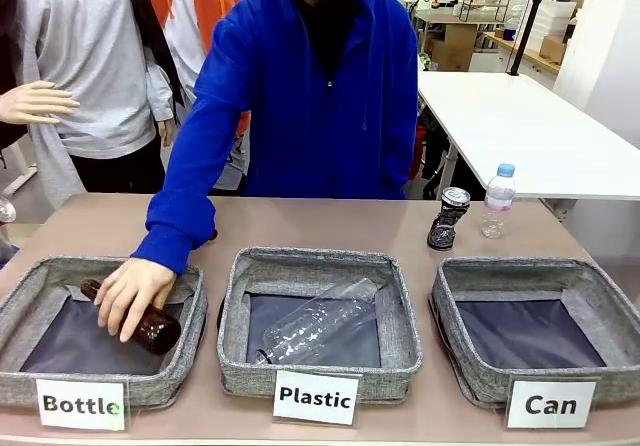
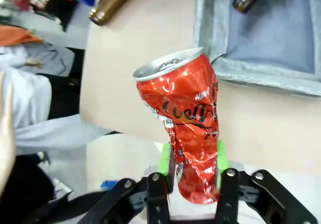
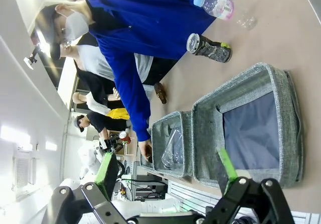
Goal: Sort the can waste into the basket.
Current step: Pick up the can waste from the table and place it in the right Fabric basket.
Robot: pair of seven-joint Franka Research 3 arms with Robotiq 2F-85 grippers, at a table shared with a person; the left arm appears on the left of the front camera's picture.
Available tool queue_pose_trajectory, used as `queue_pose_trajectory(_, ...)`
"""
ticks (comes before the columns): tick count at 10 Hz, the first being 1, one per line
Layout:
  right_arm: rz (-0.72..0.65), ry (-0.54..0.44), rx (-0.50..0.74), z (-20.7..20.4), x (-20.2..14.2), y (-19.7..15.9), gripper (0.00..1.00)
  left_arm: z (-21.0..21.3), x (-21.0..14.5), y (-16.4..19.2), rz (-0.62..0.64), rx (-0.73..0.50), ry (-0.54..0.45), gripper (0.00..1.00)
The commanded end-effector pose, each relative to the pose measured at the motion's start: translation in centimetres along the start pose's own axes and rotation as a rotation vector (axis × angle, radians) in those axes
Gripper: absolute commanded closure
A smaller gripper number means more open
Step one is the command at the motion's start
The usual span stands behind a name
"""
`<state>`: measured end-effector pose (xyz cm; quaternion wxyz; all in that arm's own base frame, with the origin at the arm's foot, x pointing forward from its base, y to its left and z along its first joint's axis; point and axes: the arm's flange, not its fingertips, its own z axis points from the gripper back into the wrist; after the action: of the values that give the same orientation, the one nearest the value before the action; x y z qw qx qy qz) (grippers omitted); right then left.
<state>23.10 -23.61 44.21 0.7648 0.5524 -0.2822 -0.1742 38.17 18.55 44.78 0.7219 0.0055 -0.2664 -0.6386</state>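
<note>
Your left gripper (image 2: 193,157) clamps the red can (image 2: 183,118), upright along its fingers. Your right gripper (image 3: 168,171) gapes empty, nearer the basket (image 3: 293,118) at its 2 o'clock, with the dark can (image 3: 209,48) at 1 o'clock.

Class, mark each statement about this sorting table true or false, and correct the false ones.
1. The left gripper grips the red can. True.
2. The dark can lies in the Can basket. False: it stands on the table behind that basket.
3. The right gripper is shut. False: it is open, holding nothing.
4. A clear bottle lies in the Plastic basket. True.
5. The person's hand is on a brown bottle in the Bottle basket. True.
</note>
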Motion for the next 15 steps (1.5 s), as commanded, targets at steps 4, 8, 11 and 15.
queue_pose_trajectory(4,0.027,-0.011,0.02,0.1,0.3,0.1,0.0,-1.3,0.2,0.0,-0.058,0.034,-0.209,1.0)
queue_pose_trajectory(8,0.027,-0.011,0.02,0.1,0.3,0.1,0.0,-1.3,0.5,-0.2,-0.047,0.033,-0.241,1.0)
queue_pose_trajectory(11,0.027,-0.011,0.02,0.1,0.3,0.1,0.0,-1.7,1.5,-0.2,-0.112,0.01,-0.271,1.0)
queue_pose_trajectory(15,0.027,-0.011,0.02,0.1,0.3,0.1,0.0,-5.1,17.1,2.2,-0.364,-0.408,-0.51,1.0)
